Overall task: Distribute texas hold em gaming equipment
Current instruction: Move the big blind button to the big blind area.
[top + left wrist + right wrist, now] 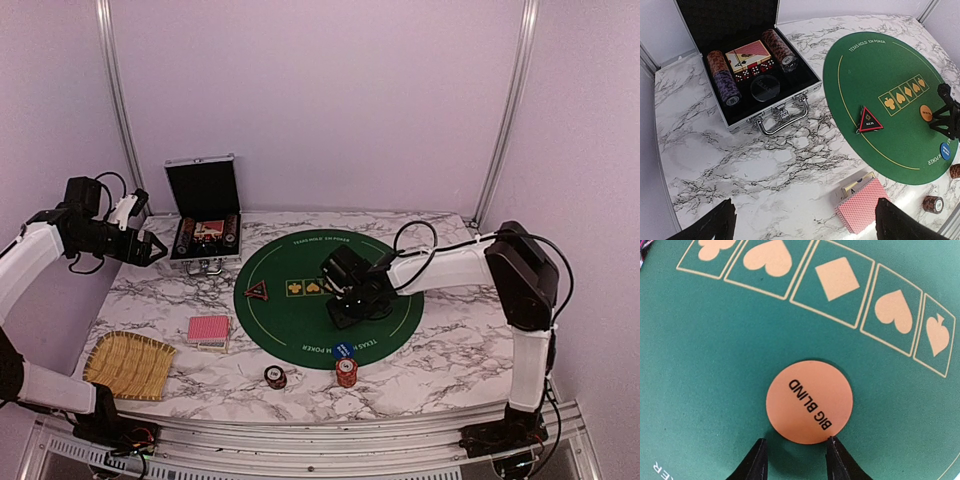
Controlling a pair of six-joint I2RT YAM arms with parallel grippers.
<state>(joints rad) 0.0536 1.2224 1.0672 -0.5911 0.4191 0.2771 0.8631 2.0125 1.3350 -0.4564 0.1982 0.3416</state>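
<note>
one blue button [344, 349], one tray [130, 364]

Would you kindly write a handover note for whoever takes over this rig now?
Left tool: open, empty, above the marble table near the case.
Right tool: open, tips straddling the BIG BLIND button on the green mat.
Done: ALL IN marker and blue small blind button on the mat; card deck, dark chip stack, red chip stack on the table.
To do: chip rolls and spare cards sit in the case; deck undealt.
</note>
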